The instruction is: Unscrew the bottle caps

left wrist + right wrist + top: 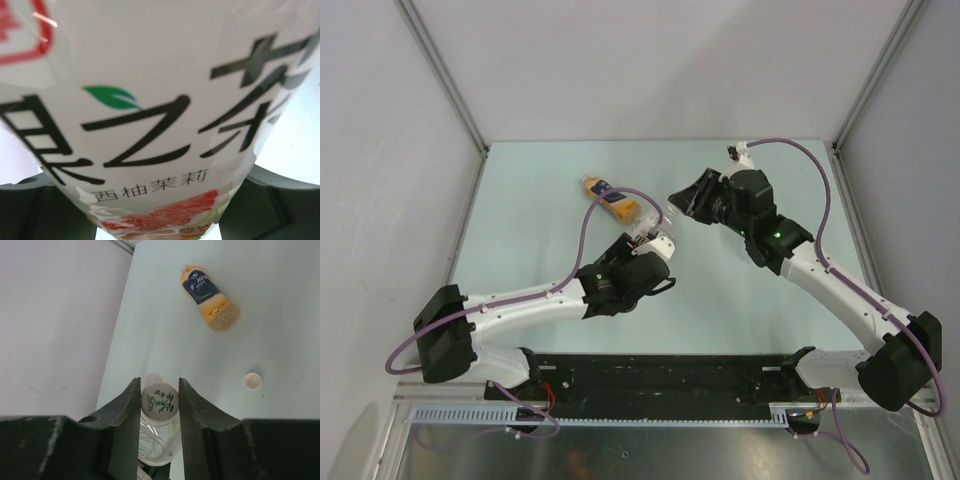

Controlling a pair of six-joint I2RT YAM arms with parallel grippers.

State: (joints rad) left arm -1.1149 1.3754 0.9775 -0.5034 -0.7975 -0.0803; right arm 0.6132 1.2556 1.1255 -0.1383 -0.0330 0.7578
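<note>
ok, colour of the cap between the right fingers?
White cap with green print on top, clearest in right wrist view.

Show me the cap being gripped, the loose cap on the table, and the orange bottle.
Gripped cap (160,402), right wrist view, printed top.
Loose cap (253,381), right wrist view, centre.
Orange bottle (201,288), right wrist view, dark label.

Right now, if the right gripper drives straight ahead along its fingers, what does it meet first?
The white cap of the clear bottle: the right gripper is shut on it, so pushing on would press into that bottle. Beyond it, likely the table; depth is unclear.
</note>
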